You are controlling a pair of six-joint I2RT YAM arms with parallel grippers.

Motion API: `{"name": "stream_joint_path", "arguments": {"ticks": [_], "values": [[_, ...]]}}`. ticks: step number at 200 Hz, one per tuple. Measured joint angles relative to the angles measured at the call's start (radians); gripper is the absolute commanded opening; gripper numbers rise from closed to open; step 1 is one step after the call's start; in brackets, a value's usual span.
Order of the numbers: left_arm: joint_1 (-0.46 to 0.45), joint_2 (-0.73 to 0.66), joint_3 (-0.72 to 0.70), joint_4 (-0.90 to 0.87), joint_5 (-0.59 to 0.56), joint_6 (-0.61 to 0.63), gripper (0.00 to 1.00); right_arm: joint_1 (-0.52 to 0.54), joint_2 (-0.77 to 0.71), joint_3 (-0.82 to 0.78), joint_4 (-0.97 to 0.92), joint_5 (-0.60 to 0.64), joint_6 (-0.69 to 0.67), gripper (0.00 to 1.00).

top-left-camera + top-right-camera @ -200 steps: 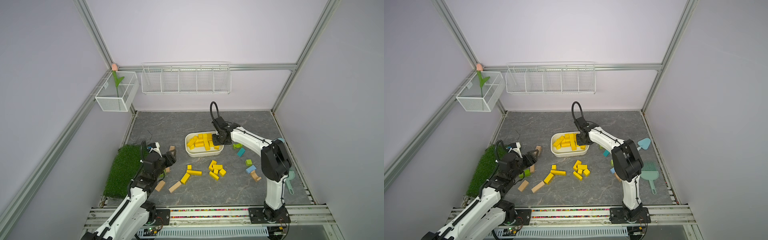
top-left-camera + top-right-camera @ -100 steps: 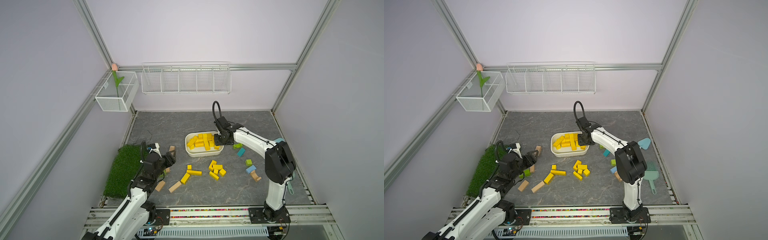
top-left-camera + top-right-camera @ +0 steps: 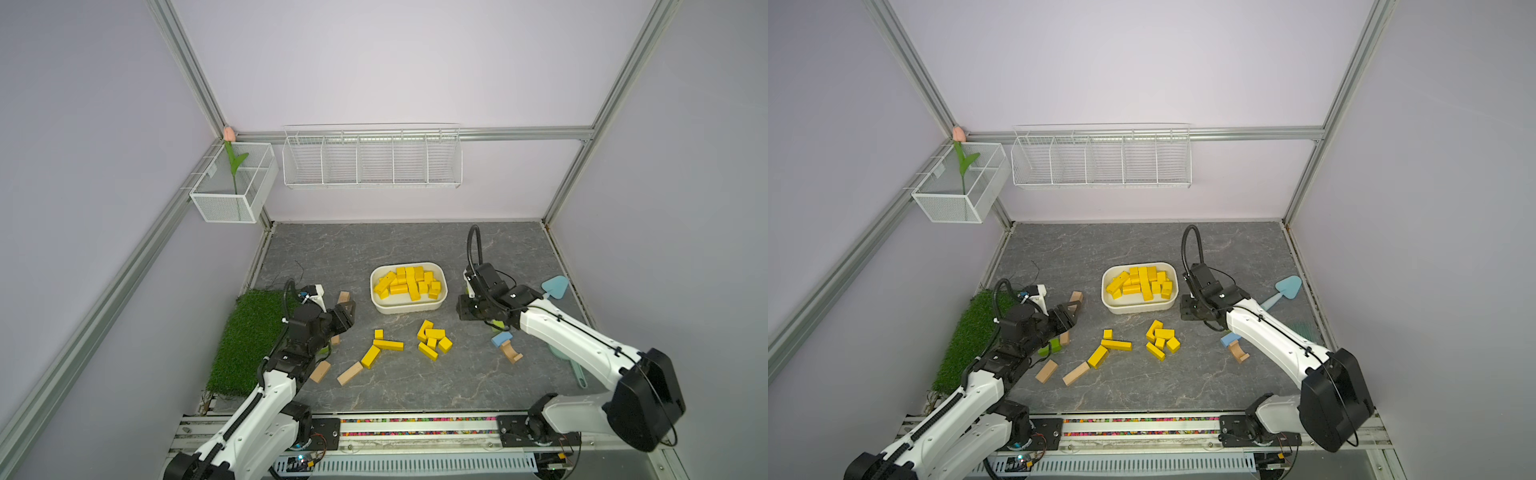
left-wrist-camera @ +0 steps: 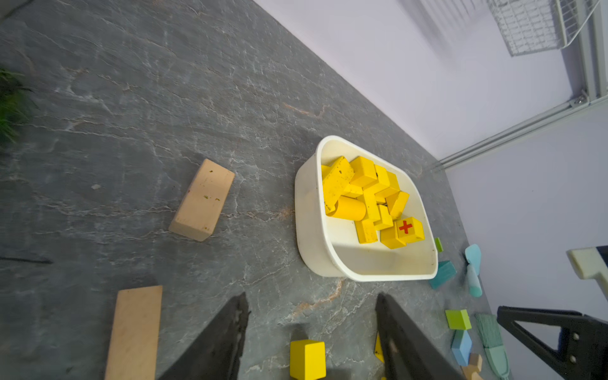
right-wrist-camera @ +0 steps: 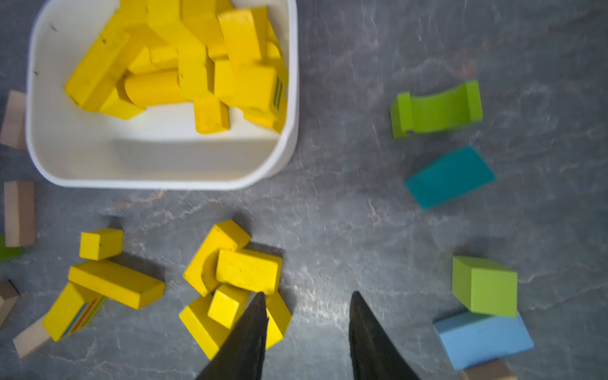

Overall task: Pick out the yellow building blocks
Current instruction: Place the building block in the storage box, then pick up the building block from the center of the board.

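The bright yellow painted wooden blocks [image 5: 248,269] (satin sheen) lie beside the smooth glossy white plastic tub [image 5: 158,154]; grey stone-patterned tabletop [image 5: 362,204] appears matt.

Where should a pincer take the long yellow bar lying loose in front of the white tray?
Grip the long yellow bar across its narrow width from straight above, near its free end: it lies flat, and a small yellow cube and a striped yellow block crowd the other end.

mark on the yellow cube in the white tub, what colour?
A red cross on the cube; left wrist view shows it best.
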Motion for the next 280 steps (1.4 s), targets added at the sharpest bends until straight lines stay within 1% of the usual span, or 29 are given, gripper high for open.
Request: {"name": "stream_joint_path", "arguments": {"ticks": [19, 31, 42, 70, 111, 145, 167, 204, 232, 258, 280], "values": [[-0.027, 0.084, 0.04, -0.033, 0.021, 0.013, 0.6, 0.0, -0.051, -0.113, 0.005, -0.004, 0.025, 0.43], [-0.053, 0.122, 0.07, -0.063, 0.023, 0.02, 0.6, 0.0, -0.073, -0.151, 0.005, -0.008, 0.037, 0.49], [-0.08, 0.155, 0.105, -0.097, 0.023, 0.026, 0.6, 0.0, -0.101, -0.172, 0.008, -0.008, 0.049, 0.5], [-0.113, 0.24, 0.181, -0.183, 0.027, 0.03, 0.59, -0.003, -0.164, -0.195, 0.031, -0.008, 0.067, 0.5], [-0.125, 0.358, 0.226, -0.323, 0.066, 0.042, 0.59, -0.005, -0.154, -0.2, 0.059, -0.008, 0.077, 0.5], [-0.162, 0.503, 0.302, -0.374, 0.109, 0.072, 0.54, -0.005, -0.145, -0.201, 0.07, -0.008, 0.077, 0.5], [-0.18, 0.578, 0.348, -0.388, 0.123, 0.087, 0.53, -0.005, -0.145, -0.203, 0.077, -0.008, 0.078, 0.5], [-0.219, 0.643, 0.409, -0.438, 0.111, 0.105, 0.52, -0.006, -0.145, -0.206, 0.082, -0.008, 0.081, 0.5], [-0.257, 0.683, 0.459, -0.466, 0.092, 0.114, 0.48, -0.006, -0.145, -0.206, 0.086, -0.008, 0.082, 0.5], [-0.262, 0.692, 0.469, -0.481, 0.084, 0.119, 0.43, -0.006, -0.145, -0.206, 0.087, -0.008, 0.082, 0.5], [-0.262, 0.697, 0.469, -0.494, 0.079, 0.122, 0.41, -0.006, -0.145, -0.206, 0.089, -0.008, 0.082, 0.5]]}}
